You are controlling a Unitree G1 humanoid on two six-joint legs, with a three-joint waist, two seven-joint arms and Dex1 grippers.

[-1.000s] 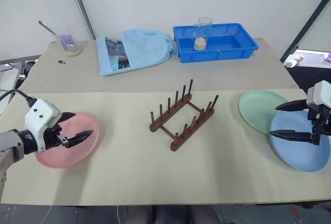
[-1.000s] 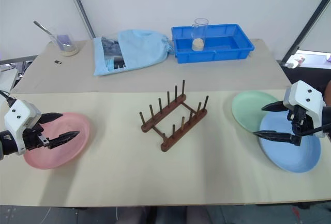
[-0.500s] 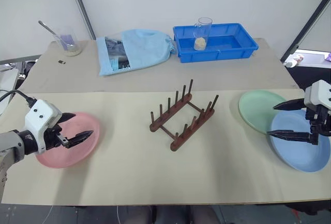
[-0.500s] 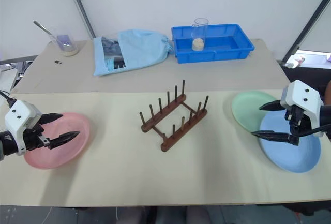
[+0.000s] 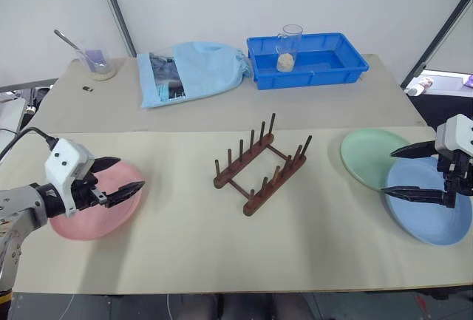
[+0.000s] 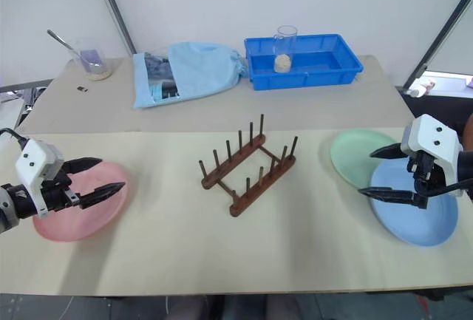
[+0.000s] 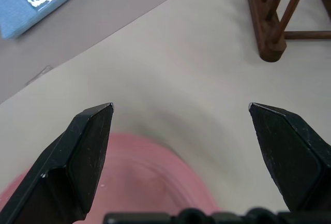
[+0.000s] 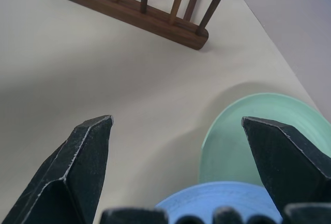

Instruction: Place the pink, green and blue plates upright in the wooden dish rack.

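- We see the rack (image 5: 262,165) in the middle of the frame, on the beige table (image 5: 192,239). Its long axis runs on a diagonal, from lower left to upper right of the frame.
- The rack is dark reddish-brown wood: two parallel base bars, each with a row of upright pegs, joined by crossbars. No plate stands in it.
- The pink plate (image 5: 89,216) lies flat at the lower left of the frame. It is round, shallow and matte.
- The green plate (image 5: 366,156) lies flat at the right of the frame, and the blue plate (image 5: 436,220) lies just below it, at the lower right. The blue rim overlaps the green rim on the near side.
- The left gripper (image 5: 126,177) hangs over the right part of the pink plate, its fingers spread wide, and it holds nothing. It points toward the rack.
- The right gripper (image 5: 395,174) is over the place where the green and blue plates meet. Its fingers are also spread wide and empty, and they point left toward the rack.
- At the top of the frame we see a blue tray (image 5: 332,61) with a glass (image 5: 290,46) in it, and a light blue bag (image 5: 196,72) to its left.
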